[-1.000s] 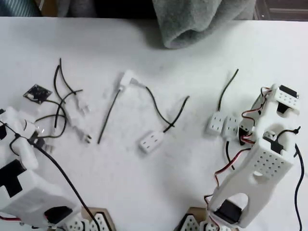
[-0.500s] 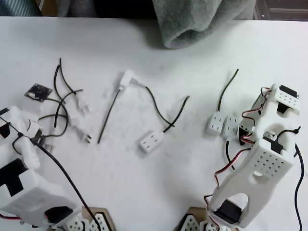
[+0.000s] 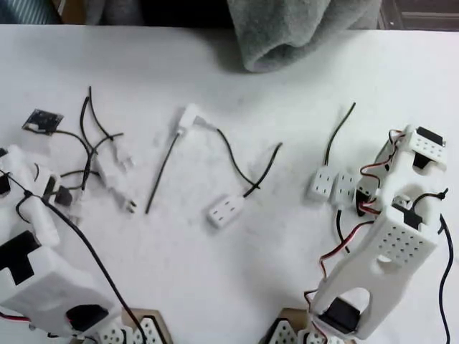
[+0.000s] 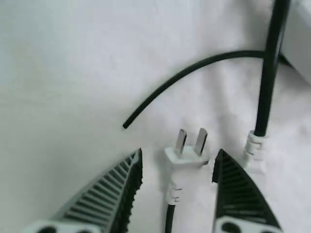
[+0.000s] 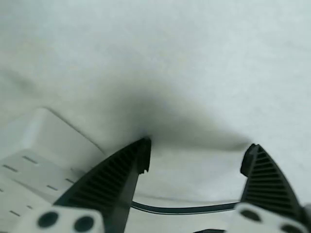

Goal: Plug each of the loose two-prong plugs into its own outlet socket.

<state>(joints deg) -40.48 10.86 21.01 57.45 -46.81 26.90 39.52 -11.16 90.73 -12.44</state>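
"Which step is the left arm on?"

"The grasp, most likely. The left gripper (image 4: 178, 158) has its fingers spread to either side of a white two-prong plug (image 4: 187, 155), prongs pointing away. One finger may graze the plug body, but it's hard to tell."

"And next?"

"Pinch the body squarely, lift, and carry it to the mid-table outlet strip (image 3: 227, 210). The right gripper (image 5: 198, 146) hangs open and empty beside a second strip (image 5: 29, 145)."
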